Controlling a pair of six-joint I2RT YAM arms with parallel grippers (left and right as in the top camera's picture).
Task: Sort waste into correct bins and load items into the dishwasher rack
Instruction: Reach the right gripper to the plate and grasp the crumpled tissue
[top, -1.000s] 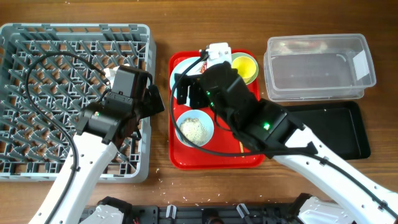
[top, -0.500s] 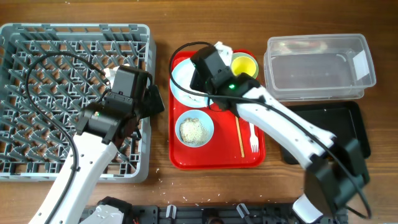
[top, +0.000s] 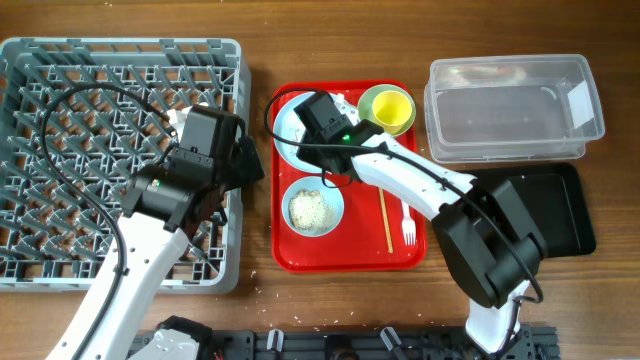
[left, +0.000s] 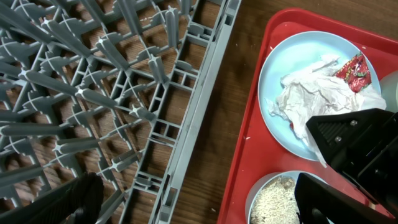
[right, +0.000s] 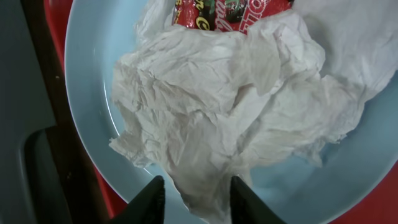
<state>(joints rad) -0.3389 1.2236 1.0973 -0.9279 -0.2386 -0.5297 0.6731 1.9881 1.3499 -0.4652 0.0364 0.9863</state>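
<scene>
Right arm: since half a second ago it has drawn back along the red tray, its wrist now lower over the plate; the left arm has not moved.
Right gripper: its two fingers are spread apart, hanging over the near edge of the napkin, with a tongue of the paper lying in the gap and not pinched.
Napkin: crumpled on the pale blue plate, at the far end of the red tray.
Wrapper: red and white, tucked against the napkin's far side on the same plate.
Left gripper: fingers wide apart and holding nothing, above the right rim of the dishwasher rack.
Bowl: on the red tray, nearer than the plate, with rice in it.
Cup: yellow-green, just right of the plate.
Chopsticks and fork: side by side on the tray's right part.
Bins: clear tub at far right, black tray just in front of it.
</scene>
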